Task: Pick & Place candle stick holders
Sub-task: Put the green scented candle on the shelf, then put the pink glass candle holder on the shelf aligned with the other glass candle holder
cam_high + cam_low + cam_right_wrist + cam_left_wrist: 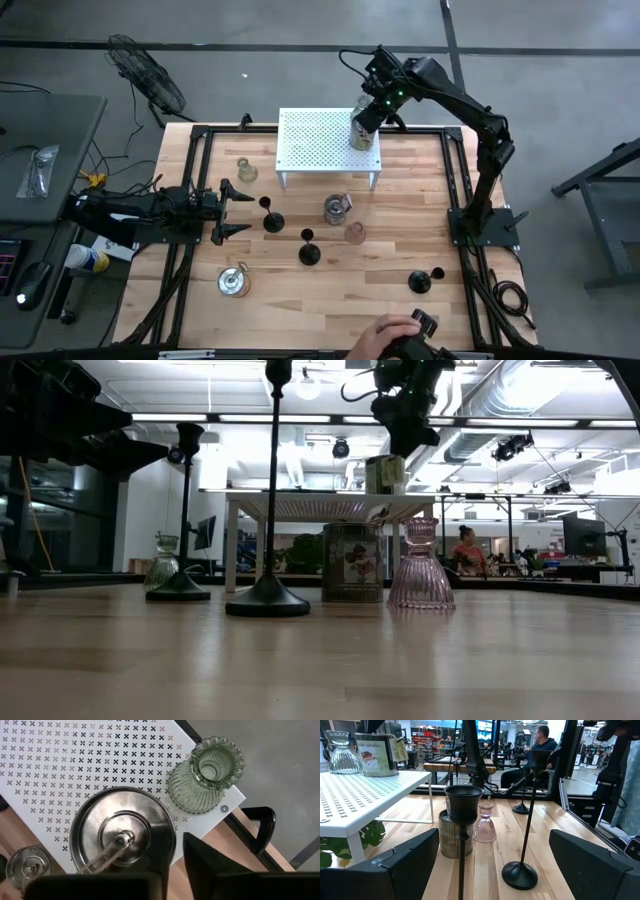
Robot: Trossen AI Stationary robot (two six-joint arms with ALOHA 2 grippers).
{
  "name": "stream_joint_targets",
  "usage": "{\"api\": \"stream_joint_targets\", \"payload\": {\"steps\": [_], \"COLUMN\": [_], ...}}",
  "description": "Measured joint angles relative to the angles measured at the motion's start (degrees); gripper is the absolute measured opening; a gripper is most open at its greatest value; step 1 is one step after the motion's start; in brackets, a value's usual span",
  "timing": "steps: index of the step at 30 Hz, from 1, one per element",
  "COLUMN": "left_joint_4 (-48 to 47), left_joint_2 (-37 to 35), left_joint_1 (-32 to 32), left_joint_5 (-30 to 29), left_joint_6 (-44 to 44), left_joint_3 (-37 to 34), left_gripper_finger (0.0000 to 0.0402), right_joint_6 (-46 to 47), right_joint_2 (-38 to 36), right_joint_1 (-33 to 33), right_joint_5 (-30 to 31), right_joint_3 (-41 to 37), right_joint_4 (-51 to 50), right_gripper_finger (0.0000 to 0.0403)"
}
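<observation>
My right gripper (pixel 366 118) is over the far right corner of the white rack (pixel 310 145). Its fingers (pixel 172 885) are shut to a thin slit above the rim of a silvery lidded tin (pixel 122 842). A green glass holder (pixel 205 775) stands on the rack corner beside the tin. My left gripper (pixel 228 210) is open, level and empty at the table's left. A black stemmed holder (pixel 464 802) stands just ahead of its fingers. Two more black holders (pixel 309 250) (pixel 425 280), a pinkish one (pixel 354 233) and a silvery one (pixel 336 208) stand on the table. My right gripper points down over the tin's lid near its rim (pixel 160 855). In the low view its tips (pixel 405 445) end right above the tin's top (pixel 385 460). I cannot tell whether they touch it.
A clear glass holder (pixel 246 170) stands left of the rack. A round tin (pixel 234 282) sits near the front left. A person's hand with a controller (pixel 400 335) is at the near edge. Bare wood lies between the holders and at the right.
</observation>
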Motion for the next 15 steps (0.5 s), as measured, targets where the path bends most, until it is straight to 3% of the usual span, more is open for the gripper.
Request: {"api": "stream_joint_targets", "payload": {"steps": [8,15], "left_joint_4": [0.0,0.0], "left_joint_2": [0.0,0.0], "left_joint_1": [0.0,0.0], "left_joint_5": [0.0,0.0], "left_joint_6": [0.0,0.0], "left_joint_3": [0.0,0.0], "left_gripper_finger": [0.0372,0.0372], "right_joint_6": [0.0,2.0], "right_joint_2": [-0.9,-5.9], "right_joint_1": [0.1,1.9], "right_joint_5": [0.5,4.1], "right_joint_3": [0.0,0.0], "right_joint_4": [-0.5,-7.2], "right_gripper_finger": [0.0127,0.0151]}}
